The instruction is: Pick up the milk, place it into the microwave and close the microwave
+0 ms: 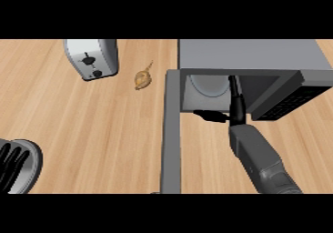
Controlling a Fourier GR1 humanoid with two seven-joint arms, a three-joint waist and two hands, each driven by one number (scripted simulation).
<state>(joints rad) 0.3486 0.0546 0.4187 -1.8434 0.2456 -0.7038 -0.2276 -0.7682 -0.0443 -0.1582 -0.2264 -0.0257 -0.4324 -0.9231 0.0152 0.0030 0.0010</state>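
The grey microwave (249, 54) stands at the back right with its door (171, 136) swung open towards me, seen edge-on as a long grey strip. My right hand (235, 102) reaches into the cavity with straight fingers and its thumb (209, 115) spread to the left, holding nothing that I can see. A pale rounded shape (208, 86) lies on the cavity floor just left of the fingers; I cannot tell whether it is the turntable or the milk. No milk carton shows on the counter. My left hand (9, 166) rests open at the lower left edge, fingers up.
A silver toaster (93, 59) stands at the back left. A small tan food item (143, 78) lies between the toaster and the microwave door. The microwave's dark control panel (290, 102) sits right of the cavity. Wooden counter (95, 127) spreads left of the door.
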